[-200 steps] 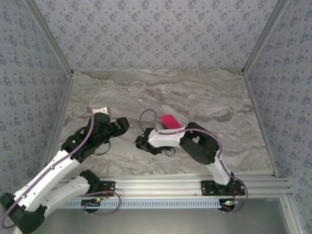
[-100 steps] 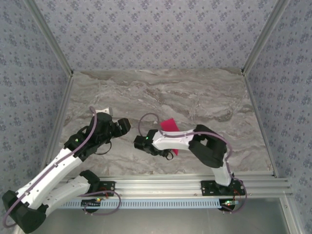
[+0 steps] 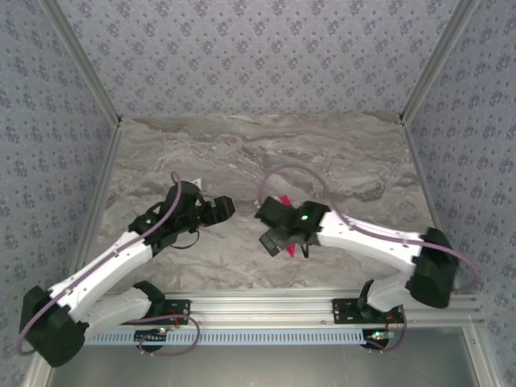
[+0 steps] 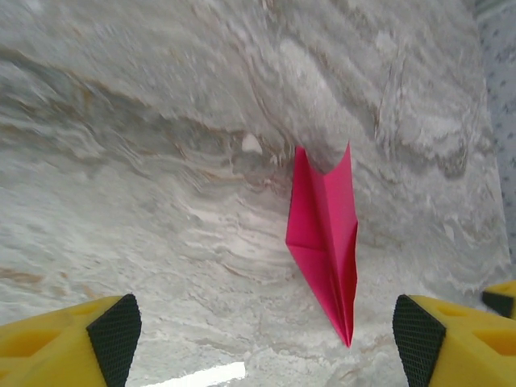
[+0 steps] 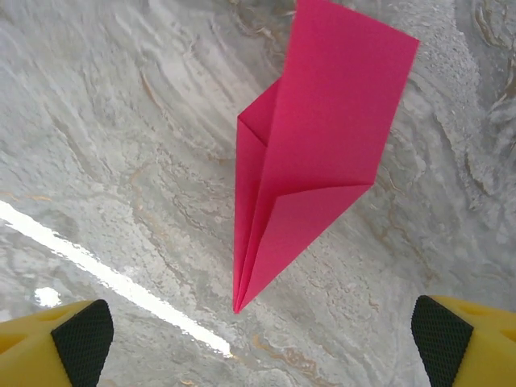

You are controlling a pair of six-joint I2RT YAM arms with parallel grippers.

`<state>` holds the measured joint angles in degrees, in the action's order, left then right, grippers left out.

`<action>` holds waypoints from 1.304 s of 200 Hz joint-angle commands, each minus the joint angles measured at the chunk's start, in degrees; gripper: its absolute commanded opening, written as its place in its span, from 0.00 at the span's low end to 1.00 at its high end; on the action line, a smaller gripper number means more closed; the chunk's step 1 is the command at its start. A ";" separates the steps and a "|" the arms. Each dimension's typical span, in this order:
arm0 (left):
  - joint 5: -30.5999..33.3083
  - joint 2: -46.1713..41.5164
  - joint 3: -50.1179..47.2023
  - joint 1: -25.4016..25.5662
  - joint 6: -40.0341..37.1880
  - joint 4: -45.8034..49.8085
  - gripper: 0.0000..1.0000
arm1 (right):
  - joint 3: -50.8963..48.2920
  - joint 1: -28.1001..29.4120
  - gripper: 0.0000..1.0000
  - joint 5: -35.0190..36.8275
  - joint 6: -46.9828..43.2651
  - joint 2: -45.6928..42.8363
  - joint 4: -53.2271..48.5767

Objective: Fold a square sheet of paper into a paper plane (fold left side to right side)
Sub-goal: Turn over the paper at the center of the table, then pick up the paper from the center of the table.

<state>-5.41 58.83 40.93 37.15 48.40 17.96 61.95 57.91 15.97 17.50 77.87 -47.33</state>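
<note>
The paper plane (image 4: 326,242) lies on the marble table (image 3: 339,161) as a slim folded dart, and neither gripper touches it. The left gripper (image 4: 266,330) is near it, jaws wide apart and empty. The right gripper (image 5: 262,334) hovers over the plane, jaws fully spread, holding nothing.

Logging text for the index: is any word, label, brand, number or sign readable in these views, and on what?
None can be read.
The paper plane is plain and unmarked.
The marble table shows only veining.
The wallpaper shows only a repeating motif.
</note>
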 commanded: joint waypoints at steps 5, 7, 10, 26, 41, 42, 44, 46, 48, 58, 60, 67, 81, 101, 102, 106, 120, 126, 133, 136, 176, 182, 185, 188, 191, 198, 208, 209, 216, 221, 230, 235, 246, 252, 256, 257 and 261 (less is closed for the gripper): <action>-7.18 5.49 -2.21 1.27 3.08 -11.54 0.83 | -6.00 -7.27 1.00 -12.87 0.57 -7.64 7.23; -7.41 6.05 -2.31 1.51 3.27 -12.18 0.83 | -6.57 -7.98 1.00 -13.54 0.73 -8.30 7.58; -7.64 6.97 -2.40 1.85 3.55 -13.15 0.83 | -7.38 -8.98 1.00 -14.44 0.95 -9.09 8.19; -8.42 11.59 -2.04 3.59 4.45 -17.10 0.81 | -11.13 -13.76 1.00 -18.65 1.64 -12.77 11.12; -9.15 16.21 -1.39 5.03 5.47 -20.88 0.80 | -14.62 -18.04 1.00 -23.46 2.42 -16.09 14.26; -9.30 16.57 -1.34 5.08 5.56 -21.22 0.80 | -14.95 -18.46 1.00 -23.80 2.52 -16.35 14.54; -9.52 17.17 -1.24 5.23 5.74 -21.67 0.80 | -15.57 -19.09 1.00 -24.43 2.76 -16.63 15.07; -9.75 17.61 -1.14 5.35 5.91 -22.44 0.80 | -16.04 -19.71 1.00 -24.94 2.97 -17.23 15.51; -9.94 18.53 -1.01 5.51 6.02 -23.14 0.80 | -16.84 -20.34 1.00 -25.37 3.15 -17.71 15.95; -11.12 22.33 -0.22 6.13 6.88 -26.46 0.79 | -19.42 -23.24 1.00 -28.84 4.14 -19.97 18.29; -11.27 23.05 0.01 6.35 6.99 -26.96 0.79 | -19.94 -23.84 1.00 -29.58 4.37 -20.50 18.74; -12.29 25.75 0.98 6.72 7.39 -28.68 0.78 | -21.61 -25.93 1.00 -31.79 5.00 -22.04 20.16; -13.49 30.85 3.20 7.51 7.71 -31.33 0.75 | -24.21 -29.87 1.00 -35.87 5.93 -24.56 22.30; -14.14 36.35 6.07 8.20 8.10 -33.71 0.73 | -26.51 -34.08 1.00 -39.84 6.57 -26.75 23.30; -14.17 36.66 6.17 8.20 8.15 -33.79 0.73 | -26.57 -34.17 1.00 -39.99 6.53 -26.77 23.27; -14.30 37.55 6.65 8.30 8.34 -34.09 0.72 | -26.88 -34.79 1.00 -40.54 6.62 -27.02 23.33; -14.57 40.03 7.64 8.29 8.79 -35.79 0.70 | -27.75 -36.43 1.00 -42.15 6.58 -27.74 23.45; -14.46 40.94 7.98 8.30 8.90 -36.17 0.70 | -27.99 -36.86 1.00 -42.63 6.42 -27.82 23.57; -14.30 41.78 8.49 8.32 8.83 -36.23 0.69 | -28.27 -37.27 1.00 -43.21 6.26 -27.89 23.61; -14.24 42.13 8.81 8.30 8.75 -36.19 0.68 | -28.38 -37.42 1.00 -43.48 6.19 -27.88 23.72; -13.93 46.38 12.28 7.74 6.99 -35.06 0.52 | -29.60 -39.02 1.00 -46.12 5.63 -27.86 24.91; -13.99 46.90 12.59 7.58 6.73 -35.16 0.49 | -29.64 -39.01 1.00 -45.96 5.36 -27.86 24.76; -14.10 47.09 12.71 7.38 6.59 -35.43 0.47 | -29.61 -39.01 1.00 -45.79 5.09 -27.83 24.60; -14.24 47.28 12.89 7.25 6.40 -35.59 0.45 | -29.59 -39.01 1.00 -45.84 4.88 -27.84 24.43; -14.34 47.46 13.03 7.11 6.24 -35.66 0.43 | -29.53 -39.02 1.00 -45.79 4.61 -27.78 24.24; -14.45 47.85 13.11 6.73 5.89 -36.02 0.38 | -29.44 -39.03 1.00 -45.74 3.81 -27.76 23.89; -14.88 48.05 12.99 6.22 5.13 -36.85 0.30 | -29.43 -39.01 1.00 -45.67 3.03 -27.75 23.57; -14.93 48.05 12.97 6.16 5.08 -36.94 0.30 | -29.39 -38.97 1.00 -45.67 3.05 -27.76 23.58; -15.22 48.04 12.73 5.93 4.44 -37.31 0.25 | -29.64 -38.93 1.00 -46.06 2.57 -27.69 23.79; -15.54 47.98 12.54 5.66 4.00 -37.83 0.21 | -29.77 -38.86 1.00 -46.11 2.41 -27.71 24.02; -16.32 47.52 11.88 5.34 3.21 -38.70 0.15 | -30.32 -38.80 1.00 -46.49 2.28 -27.67 25.04; -16.73 47.25 11.43 5.14 2.90 -39.36 0.12 | -30.70 -38.75 1.00 -46.63 2.28 -27.64 25.59; -17.57 46.31 10.32 4.84 2.19 -40.38 0.07 | -31.76 -38.63 1.00 -47.03 1.92 -27.56 27.77; -18.05 45.60 9.58 4.69 1.73 -41.00 0.05 | -32.62 -38.50 1.00 -47.08 1.76 -27.51 29.18; -18.41 45.03 9.10 4.54 1.47 -41.40 0.03 | -33.15 -38.42 1.00 -47.24 1.82 -27.52 30.03; -18.45 44.91 8.96 4.53 1.36 -41.46 0.03 | -33.31 -38.41 1.00 -47.29 1.83 -27.51 30.33; -18.76 44.34 8.40 4.43 1.10 -41.79 0.02 | -33.68 -38.32 1.00 -47.44 1.81 -27.53 31.38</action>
<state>-21.08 106.21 51.96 42.06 52.58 -19.79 30.83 19.22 -29.52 20.93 50.61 -20.91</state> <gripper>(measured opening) 0.052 0.999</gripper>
